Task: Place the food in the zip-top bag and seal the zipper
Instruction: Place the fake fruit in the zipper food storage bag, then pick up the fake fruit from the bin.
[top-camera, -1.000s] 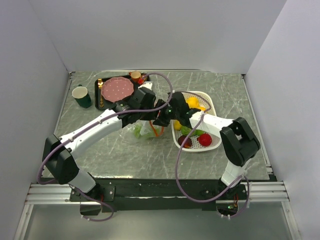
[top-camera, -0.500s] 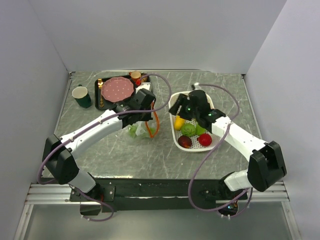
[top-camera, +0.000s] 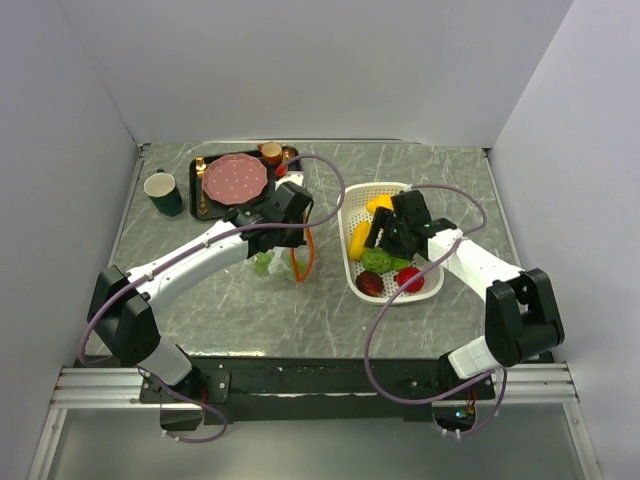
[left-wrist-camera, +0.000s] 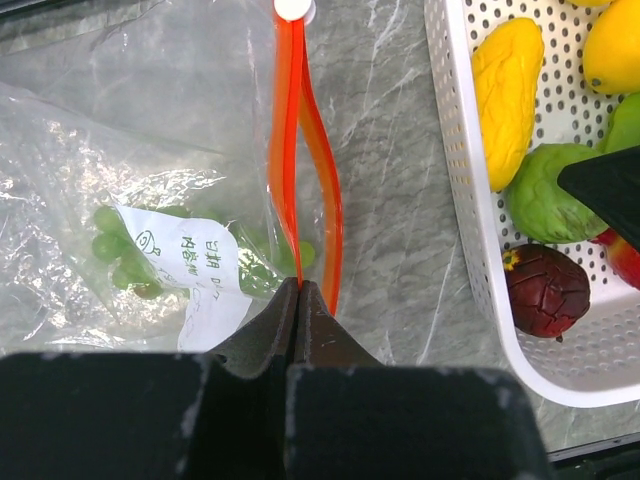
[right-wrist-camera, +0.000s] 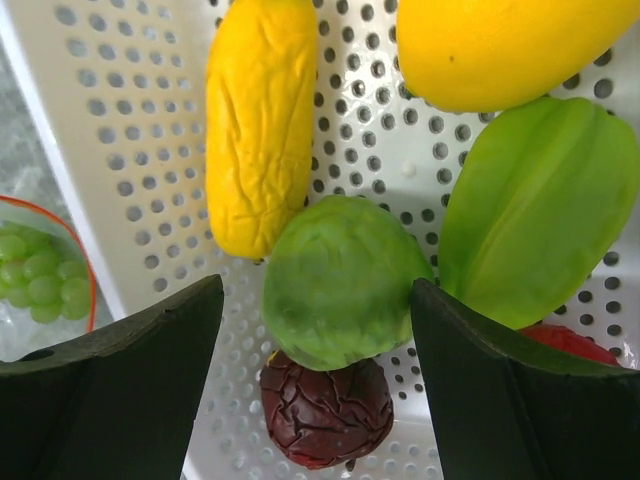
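The zip-top bag (left-wrist-camera: 150, 190) lies clear and floppy on the marble table, with green grapes (left-wrist-camera: 120, 258) inside. My left gripper (left-wrist-camera: 293, 285) is shut on one side of the orange-red zipper (left-wrist-camera: 298, 150), and the mouth gapes in a narrow loop. In the top view the left gripper (top-camera: 290, 235) sits above the bag (top-camera: 272, 263). My right gripper (right-wrist-camera: 318, 300) hangs open over the white basket (right-wrist-camera: 120, 200), its fingers either side of a round green piece (right-wrist-camera: 340, 280). Yellow corn (right-wrist-camera: 260, 120), a lemon (right-wrist-camera: 500, 50), a green leaf-shaped piece (right-wrist-camera: 530, 210), a dark purple piece (right-wrist-camera: 325, 410) and a red one (right-wrist-camera: 570, 345) lie around it.
The basket (top-camera: 347, 262) stands right of the bag. A black tray with a pink plate (top-camera: 235, 177) and gold cutlery (top-camera: 200, 185) is at the back left, next to a dark green cup (top-camera: 164, 192).
My right gripper has swung away from the bag's mouth to the basket and opened wider. The left gripper has kept its hold on the zipper, shifting slightly.
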